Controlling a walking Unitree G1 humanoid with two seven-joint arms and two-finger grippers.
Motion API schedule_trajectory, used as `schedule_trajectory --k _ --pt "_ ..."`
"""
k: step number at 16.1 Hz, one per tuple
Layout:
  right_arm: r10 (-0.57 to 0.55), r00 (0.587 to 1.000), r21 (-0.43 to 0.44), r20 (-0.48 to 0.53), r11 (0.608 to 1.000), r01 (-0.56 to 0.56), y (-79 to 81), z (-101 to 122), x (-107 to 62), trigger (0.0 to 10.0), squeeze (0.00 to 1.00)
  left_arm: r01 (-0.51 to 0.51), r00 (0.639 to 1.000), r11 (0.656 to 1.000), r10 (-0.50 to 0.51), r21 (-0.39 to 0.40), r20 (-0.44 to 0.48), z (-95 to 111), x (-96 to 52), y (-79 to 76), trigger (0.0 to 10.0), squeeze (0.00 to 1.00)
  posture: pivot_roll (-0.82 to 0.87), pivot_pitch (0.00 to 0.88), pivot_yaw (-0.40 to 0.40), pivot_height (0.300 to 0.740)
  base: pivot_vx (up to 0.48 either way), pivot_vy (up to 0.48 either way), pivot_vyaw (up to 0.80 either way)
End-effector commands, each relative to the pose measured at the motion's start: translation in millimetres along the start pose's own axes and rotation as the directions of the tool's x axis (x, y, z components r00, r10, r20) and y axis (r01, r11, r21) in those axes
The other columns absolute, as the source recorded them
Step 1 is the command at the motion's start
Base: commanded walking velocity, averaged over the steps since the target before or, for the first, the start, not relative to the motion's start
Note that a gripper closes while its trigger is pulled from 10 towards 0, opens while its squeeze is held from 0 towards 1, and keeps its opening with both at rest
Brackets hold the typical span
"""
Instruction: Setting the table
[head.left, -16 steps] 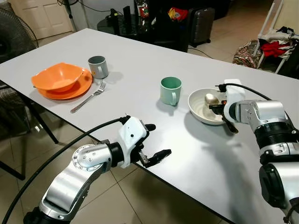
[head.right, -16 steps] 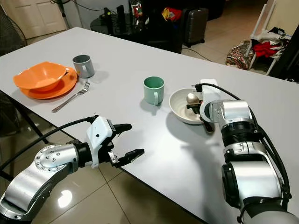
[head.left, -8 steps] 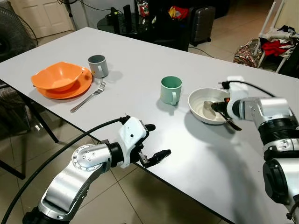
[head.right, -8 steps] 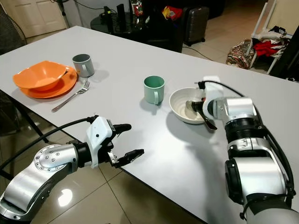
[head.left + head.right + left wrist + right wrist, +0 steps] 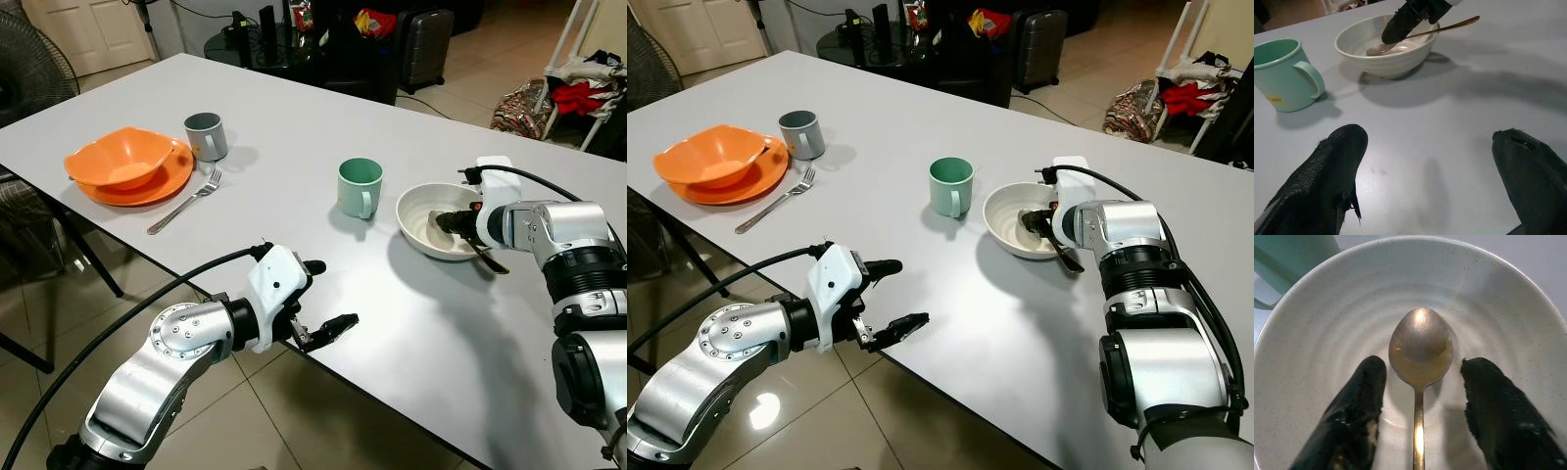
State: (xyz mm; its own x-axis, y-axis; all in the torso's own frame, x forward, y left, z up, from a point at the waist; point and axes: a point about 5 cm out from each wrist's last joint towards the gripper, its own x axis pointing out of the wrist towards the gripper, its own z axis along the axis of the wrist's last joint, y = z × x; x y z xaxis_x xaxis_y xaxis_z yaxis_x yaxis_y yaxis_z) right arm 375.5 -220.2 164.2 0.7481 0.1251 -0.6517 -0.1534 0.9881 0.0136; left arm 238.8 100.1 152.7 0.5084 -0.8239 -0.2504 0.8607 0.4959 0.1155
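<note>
Right wrist view cuts off spoon [image 5: 1420, 352] handle.

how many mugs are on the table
2. A grey mug stands at the far left, right beside the orange plate. A green mug stands mid-table, just left of the white bowl. None looks hidden.

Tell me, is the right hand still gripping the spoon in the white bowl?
No, the right hand is open, with its fingers apart on either side of the spoon lying in the white bowl.
</note>
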Motion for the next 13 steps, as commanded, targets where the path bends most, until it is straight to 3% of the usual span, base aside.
schedule_trajectory --k 1,7,8,9,10,13 --pt "-0.003 1.0 -0.018 0.028 1.0 0.004 0.4 9.7 -3.8 10.0 1.0 0.004 1.0 1.0 -0.004 0.009 0.0 2.2 -2.1 -0.2 10.0 0.0 -0.13 0.018 0.065 0.74 0.0 0.0 0.0" --pt "-0.003 1.0 -0.018 0.028 1.0 0.004 0.4 9.7 -3.8 10.0 1.0 0.004 1.0 1.0 -0.004 0.009 0.0 2.2 -2.1 -0.2 10.0 0.0 -0.13 0.018 0.065 0.74 0.0 0.0 0.0" --pt "0.085 0.99 -0.232 0.116 0.971 -0.056 4.9 25.3 -15.9 10.0 1.0 -0.001 1.0 1.0 0.001 0.007 -0.001 2.6 -3.0 0.3 10.0 0.0 -0.14 0.044 0.062 0.74 0.0 0.0 0.0" --pt "0.221 0.966 -0.487 0.132 0.864 -0.131 20.4 30.2 -25.6 10.0 1.0 -0.005 1.0 1.0 0.005 0.004 -0.002 3.0 -3.7 0.8 10.0 0.0 -0.14 0.046 0.064 0.74 0.0 0.0 0.0" --pt "0.249 0.96 -0.534 0.124 0.833 -0.147 24.3 29.5 -27.1 10.0 1.0 -0.006 1.0 1.0 0.006 0.004 -0.002 3.1 -3.8 0.9 10.0 0.0 -0.14 0.046 0.064 0.74 0.0 0.0 0.0" --pt "0.248 0.96 -0.525 0.128 0.838 -0.147 23.5 29.3 -27.1 10.0 1.0 -0.001 1.0 1.0 0.001 0.005 -0.003 3.5 -3.7 1.0 10.0 0.0 -0.14 0.046 0.068 0.74 0.0 0.0 0.0"
